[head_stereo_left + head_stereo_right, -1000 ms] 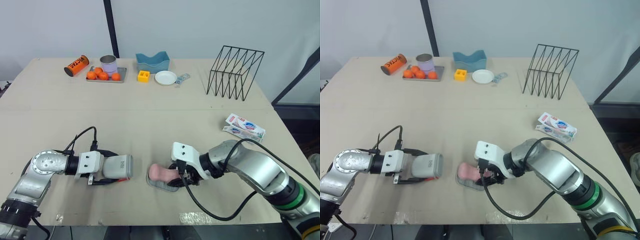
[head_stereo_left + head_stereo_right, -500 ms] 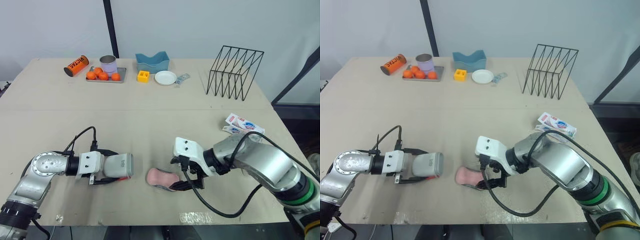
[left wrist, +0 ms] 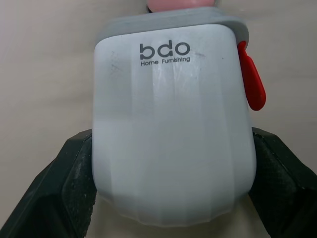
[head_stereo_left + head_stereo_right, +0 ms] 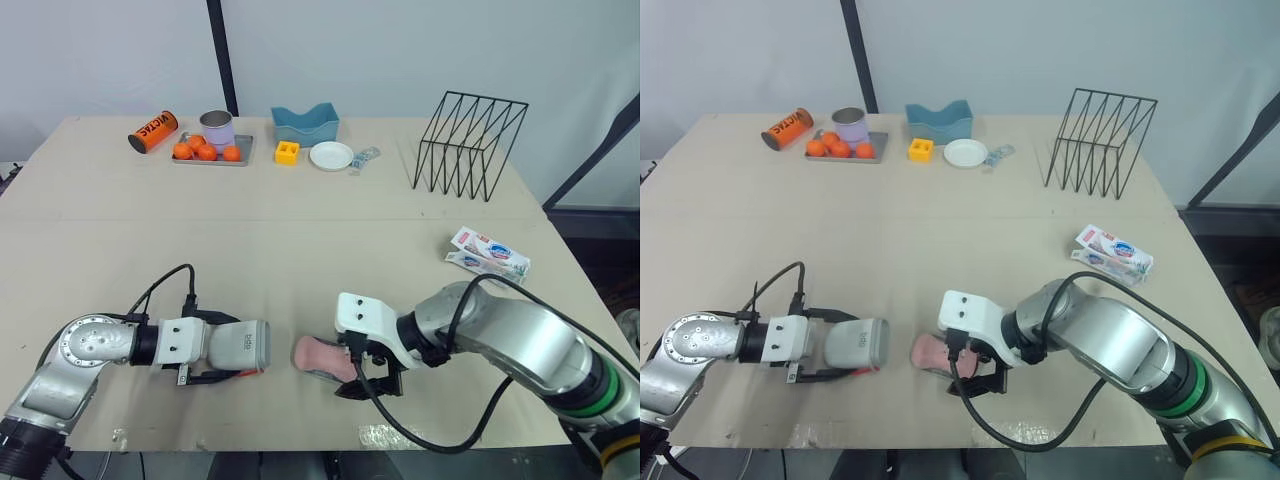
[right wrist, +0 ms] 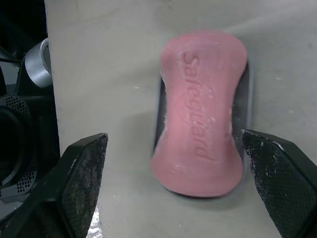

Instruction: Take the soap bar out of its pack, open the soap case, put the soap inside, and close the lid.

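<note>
Table [image 4: 300, 250]: wide and pale; the work sits at its near edge, the clutter well apart along the far edge.
Right hand [image 4: 368, 378]: low over the soap and spread wide; one finger on each side of it, neither touching; it has hold of nothing.
Left hand [image 4: 222, 347]: closed on the lid across its width, held level just above the table, near the soap on my left.
Pack [image 4: 488, 252]: lying off to my right, well apart; I judge it done with.
Lid [image 3: 171, 124]: white, ribbed shell with a grey rim; I judge it stiff, light and smooth, so a firm squeeze across the sides suits it, as I have it now.
Soap [image 5: 203, 119]: pink, waisted, out of its pack and lying lengthwise on the base, letters up.
Base [image 5: 246, 99]: thin grey tray under the soap, its rim peeping out round it; I judge it light enough to skid if nudged.
Tab [image 3: 250, 82]: small red tongue at the lid's side; probably the catch.
Handling: the soap looks hard but slick; if it needs shifting, take it at the narrow waist with light pressure; too hard and it may squirt out.
Stage: soap seated, I judge; the lid has yet to go on.
Risk: the lid knocking the soap or pushing the base along.
</note>
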{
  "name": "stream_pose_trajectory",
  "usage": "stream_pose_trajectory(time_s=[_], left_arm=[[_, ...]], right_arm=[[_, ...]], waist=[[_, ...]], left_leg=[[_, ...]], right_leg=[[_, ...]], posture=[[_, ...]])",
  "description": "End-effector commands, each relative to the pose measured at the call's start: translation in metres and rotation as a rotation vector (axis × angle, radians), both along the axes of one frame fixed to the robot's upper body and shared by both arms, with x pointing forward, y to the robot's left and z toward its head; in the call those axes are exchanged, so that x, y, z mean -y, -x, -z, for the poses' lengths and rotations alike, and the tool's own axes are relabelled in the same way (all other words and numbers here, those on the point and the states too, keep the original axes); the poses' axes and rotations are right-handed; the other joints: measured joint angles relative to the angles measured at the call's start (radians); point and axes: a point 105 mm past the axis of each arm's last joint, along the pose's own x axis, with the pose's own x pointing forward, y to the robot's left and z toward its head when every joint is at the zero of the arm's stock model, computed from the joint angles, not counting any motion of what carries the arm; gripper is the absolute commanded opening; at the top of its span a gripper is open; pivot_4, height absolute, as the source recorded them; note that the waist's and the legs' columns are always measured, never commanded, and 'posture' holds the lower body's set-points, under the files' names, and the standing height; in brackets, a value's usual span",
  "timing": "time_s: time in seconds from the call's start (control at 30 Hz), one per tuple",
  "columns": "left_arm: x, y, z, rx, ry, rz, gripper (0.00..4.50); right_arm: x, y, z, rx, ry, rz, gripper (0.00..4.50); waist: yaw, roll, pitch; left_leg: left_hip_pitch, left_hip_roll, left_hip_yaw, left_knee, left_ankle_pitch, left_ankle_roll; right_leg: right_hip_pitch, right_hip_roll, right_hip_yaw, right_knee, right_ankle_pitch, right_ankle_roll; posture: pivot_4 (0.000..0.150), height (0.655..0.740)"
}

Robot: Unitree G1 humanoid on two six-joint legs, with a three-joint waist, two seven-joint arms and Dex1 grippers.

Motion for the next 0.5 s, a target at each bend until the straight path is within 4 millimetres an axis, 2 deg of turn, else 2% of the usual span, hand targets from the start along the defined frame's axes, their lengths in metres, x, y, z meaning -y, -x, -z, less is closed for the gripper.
stream_pose_trajectory(time_s=[0.03,0.23,0.5], left_arm=[[-0.002,0.000,-0.011,0.032,0.004,0.002,3.54],[-0.002,0.000,-0.014,0.031,0.002,0.003,3.54],[-0.007,0.002,-0.015,0.021,-0.011,0.001,3.54]], right_arm=[[-0.006,0.005,0.002,0.031,0.006,-0.019,4.44],[-0.007,0.003,0.013,0.057,0.034,-0.005,4.44],[-0.012,0.004,0.006,0.068,0.005,-0.006,4.44]], waist=[[0.000,0.000,0.000],[0.000,0.000,0.000],[0.000,0.000,0.000]], left_leg=[[0.000,0.000,0.000,0.000,0.000,0.000],[0.000,0.000,0.000,0.000,0.000,0.000],[0.000,0.001,0.000,0.000,0.000,0.000]], right_leg=[[0.000,0.000,0.000,0.000,0.000,0.000],[0.000,0.000,0.000,0.000,0.000,0.000],[0.000,0.000,0.000,0.000,0.000,0.000]], posture=[[0.150,0.7400],[0.150,0.7400],[0.150,0.7400]])
